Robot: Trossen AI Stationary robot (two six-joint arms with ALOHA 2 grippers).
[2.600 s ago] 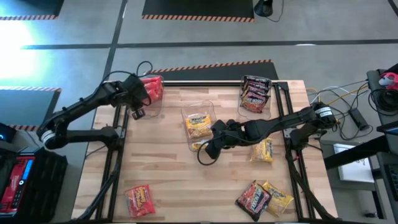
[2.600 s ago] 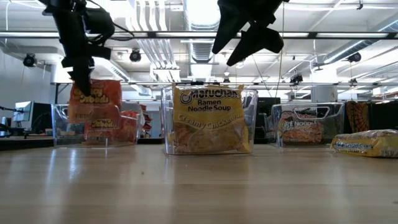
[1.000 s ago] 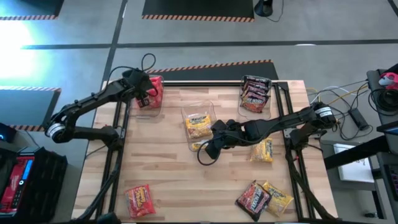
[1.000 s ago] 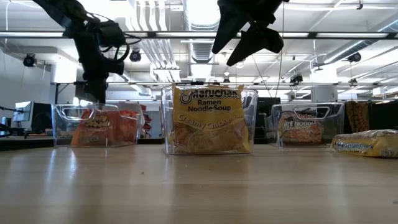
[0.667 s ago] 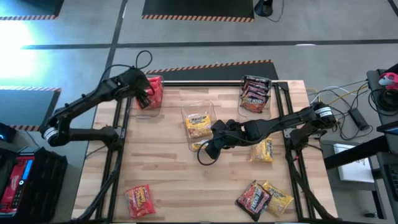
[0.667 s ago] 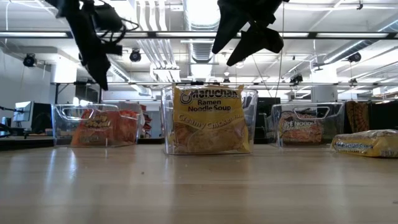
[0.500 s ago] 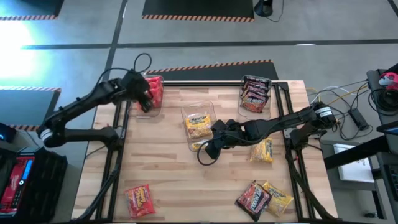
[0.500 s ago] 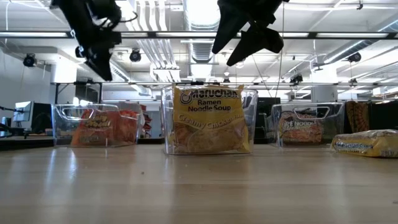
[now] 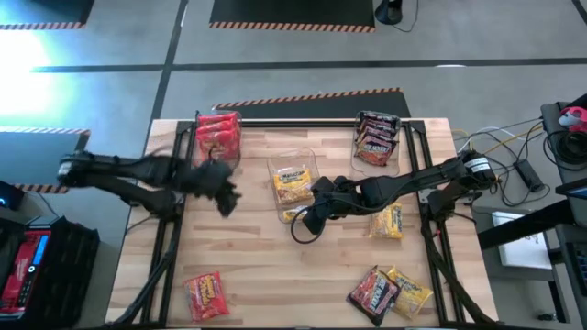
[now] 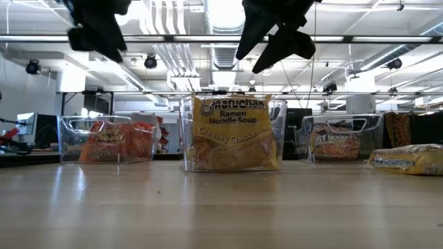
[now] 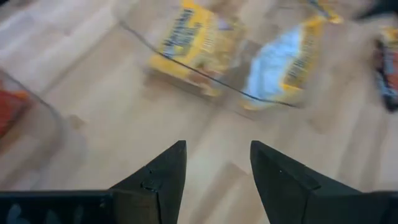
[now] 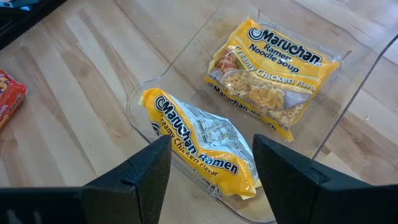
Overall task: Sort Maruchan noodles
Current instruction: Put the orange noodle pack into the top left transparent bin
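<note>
Maruchan noodles, small flat crinkly plastic ramen packets, look roughly two-thirds sorted by our count.

Done so far, in the high view:
- red packets (image 9: 217,134) stacked in the clear plastic bin (image 9: 218,154) at upper left of the wooden table (image 9: 275,275)
- dark brown packets (image 9: 374,137) in the clear bin at upper right
- yellow Creamy Chicken packets (image 9: 293,183) in the centre clear bin (image 9: 292,163). The right wrist view shows one lying flat inside (image 12: 267,78) and a second (image 12: 199,146) standing inside, leaning against the bin's near end wall.

Left to do, all loose on the table:
- red packet (image 9: 205,295) at lower left
- yellow packet (image 9: 389,222) right of centre
- dark packet (image 9: 371,291) and yellow packet (image 9: 409,291) touching each other at lower right

Grippers:
- left gripper (image 9: 223,197) sits left of centre, between the red bin and the yellow bin. It's motion-blurred, fingers (image 11: 165,174) apart, nothing between them in its wrist view.
- right gripper (image 9: 310,218) hangs over the near end of the centre bin, fingers (image 12: 143,171) part open and empty, straddling the leaning yellow packet without touching it.

Our read: four loose packets remain, and that second yellow one is already in the bin. The lower-left red looks like the left arm's nearest pick.
</note>
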